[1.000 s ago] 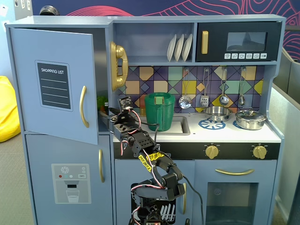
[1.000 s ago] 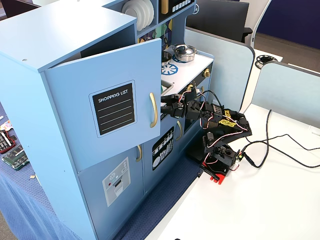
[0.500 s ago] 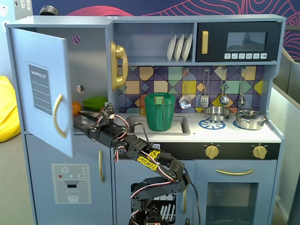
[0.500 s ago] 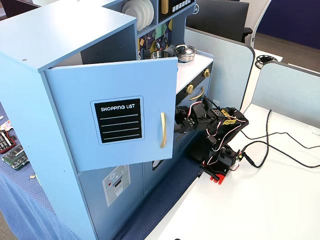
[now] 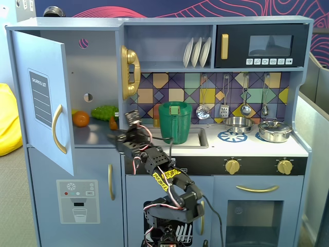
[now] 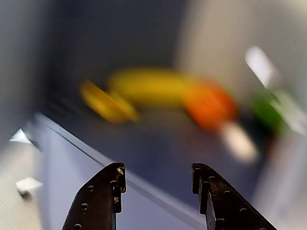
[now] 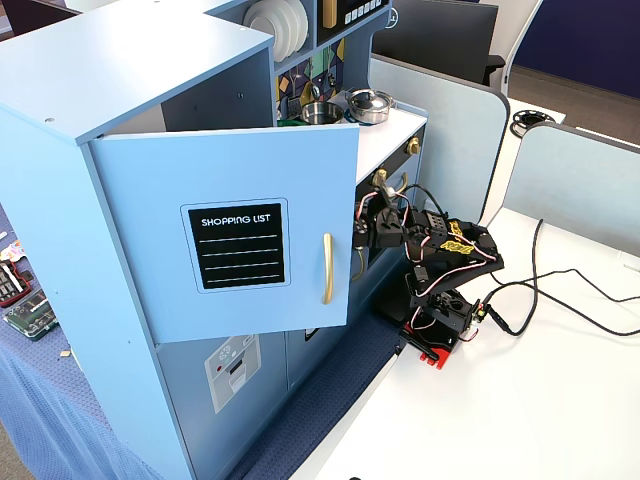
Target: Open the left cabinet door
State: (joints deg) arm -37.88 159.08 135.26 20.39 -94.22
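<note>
The left cabinet door [image 5: 43,103], blue-grey with a "SHOPPING LIST" chalkboard and a gold bar handle [image 5: 58,128], stands swung wide open. It also shows in a fixed view [image 7: 225,240], its handle [image 7: 326,268] facing outward. My gripper [image 5: 120,129] is open and empty at the right edge of the open compartment, apart from the door and its handle. In the wrist view the gripper [image 6: 158,175] has its black jaws spread, pointing over the shelf edge at blurred yellow, orange and green toy food. In a fixed view the gripper [image 7: 368,225] sits just right of the door's edge.
An orange [image 5: 80,118], a green vegetable [image 5: 104,111] and a carrot [image 5: 112,122] lie inside the compartment. A green pitcher [image 5: 175,121] stands in the sink, a gold phone [image 5: 130,72] hangs above. The dispenser door [image 5: 77,200] is below. Cables [image 7: 560,295] trail on the white table.
</note>
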